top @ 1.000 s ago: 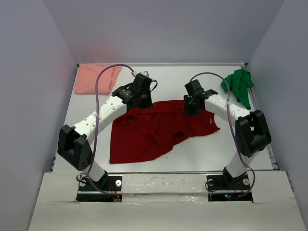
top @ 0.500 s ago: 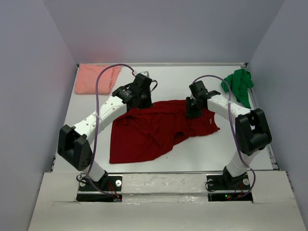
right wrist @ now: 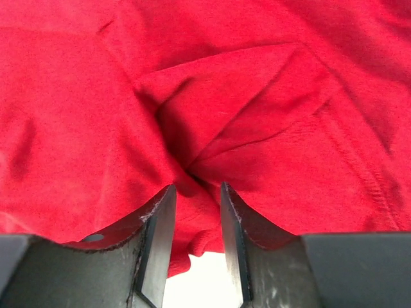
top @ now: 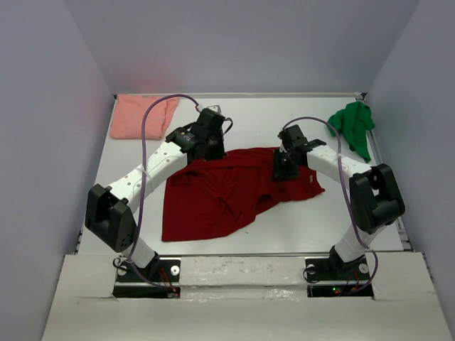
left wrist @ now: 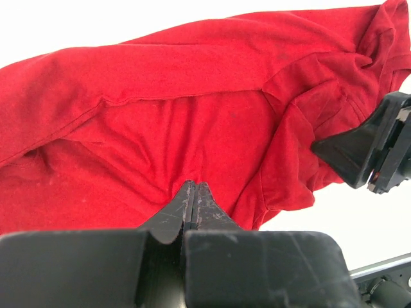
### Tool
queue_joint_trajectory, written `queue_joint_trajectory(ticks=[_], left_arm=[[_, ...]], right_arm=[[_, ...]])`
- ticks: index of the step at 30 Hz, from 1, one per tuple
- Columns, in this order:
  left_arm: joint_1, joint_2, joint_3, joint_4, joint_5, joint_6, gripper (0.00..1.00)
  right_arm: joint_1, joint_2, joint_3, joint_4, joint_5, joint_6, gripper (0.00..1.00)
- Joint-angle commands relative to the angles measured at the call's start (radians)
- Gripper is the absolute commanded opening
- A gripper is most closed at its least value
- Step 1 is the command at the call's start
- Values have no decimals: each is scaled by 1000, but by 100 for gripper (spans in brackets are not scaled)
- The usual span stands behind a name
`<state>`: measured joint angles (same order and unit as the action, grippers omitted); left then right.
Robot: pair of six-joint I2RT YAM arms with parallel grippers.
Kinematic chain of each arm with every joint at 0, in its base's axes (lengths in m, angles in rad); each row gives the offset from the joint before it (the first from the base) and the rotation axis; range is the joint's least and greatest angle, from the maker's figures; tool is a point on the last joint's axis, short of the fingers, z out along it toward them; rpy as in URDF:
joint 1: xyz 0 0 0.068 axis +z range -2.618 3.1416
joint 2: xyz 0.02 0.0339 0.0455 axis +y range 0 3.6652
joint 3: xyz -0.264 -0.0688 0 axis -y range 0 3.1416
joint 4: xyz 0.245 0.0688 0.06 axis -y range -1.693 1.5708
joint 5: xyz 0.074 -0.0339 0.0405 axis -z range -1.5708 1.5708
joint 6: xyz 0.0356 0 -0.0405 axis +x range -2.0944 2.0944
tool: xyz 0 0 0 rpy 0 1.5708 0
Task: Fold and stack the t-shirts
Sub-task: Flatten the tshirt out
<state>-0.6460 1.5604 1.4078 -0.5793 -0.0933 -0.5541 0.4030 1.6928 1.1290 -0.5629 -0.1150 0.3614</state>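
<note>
Dark red t-shirt (top: 234,188) is spread, rumpled, mid-tabletop (top: 298,220). Well above it hovers the left gripper (left wrist: 193,192) — jaws closed tight on nothing. The right gripper (right wrist: 196,199) is set on the cloth, jaws narrowly parted around a bunched ridge. Pink t-shirt (top: 141,116) and green t-shirt (top: 352,126) are left at the far corners.

1. Dark red t-shirt (top: 234,188), plain, centre of white table (top: 284,227).
2. Salmon pink t-shirt (top: 138,115), plain, far left.
3. Bright green t-shirt (top: 353,126), plain, far right.
4. Arms white with black joints, purple cables.
</note>
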Motion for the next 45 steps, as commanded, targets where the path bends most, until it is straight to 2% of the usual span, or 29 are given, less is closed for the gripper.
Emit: queue_joint_trajectory(ticks=[1, 5, 11, 14, 17, 18, 20, 25, 29, 32, 37, 38, 39, 40, 41, 43, 45], left_arm=[[-3, -19, 10, 29, 17, 8, 0], [-4, -17, 0, 33, 23, 8, 0], [-4, -20, -1, 29, 20, 8, 0], [-3, -28, -3, 29, 17, 8, 0], [-3, -34, 2, 21, 15, 10, 0], [-4, -37, 5, 16, 14, 13, 0], [-3, -46, 6, 12, 4, 11, 0], [-14, -80, 22, -24, -115, 6, 0], [-14, -97, 29, -39, -144, 16, 0], [-14, -89, 25, -45, -140, 16, 0], [-14, -95, 11, -51, -149, 13, 0], [-14, -97, 11, -53, -152, 13, 0], [-14, -99, 14, -60, -155, 14, 0], [-14, -102, 17, -60, -160, 14, 0], [-14, -103, 17, -60, -158, 20, 0], [-14, -106, 22, -67, -163, 22, 0], [-15, -106, 22, -71, -164, 28, 0]], right_arm=[[25, -38, -1, 49, -35, -16, 41], [34, -47, 2, 51, -38, -16, 43], [34, -12, 12, 47, -45, -9, 41], [45, 2, 6, 55, -40, 1, 34], [54, 10, 0, 64, -29, 5, 22], [54, 13, 0, 63, -26, 7, 10], [54, 16, 2, 64, -18, 10, 0], [102, 21, 29, 61, 4, -12, 0], [209, 47, 149, -3, 46, -48, 0], [269, 109, 303, -73, 76, -61, 0], [300, 166, 412, -117, 78, -68, 0], [300, 175, 423, -121, 63, -73, 3], [300, 183, 428, -123, 64, -73, 13], [300, 192, 431, -123, 67, -69, 41], [300, 196, 430, -123, 81, -65, 48], [300, 194, 419, -121, 86, -64, 57], [300, 185, 394, -112, 104, -62, 58]])
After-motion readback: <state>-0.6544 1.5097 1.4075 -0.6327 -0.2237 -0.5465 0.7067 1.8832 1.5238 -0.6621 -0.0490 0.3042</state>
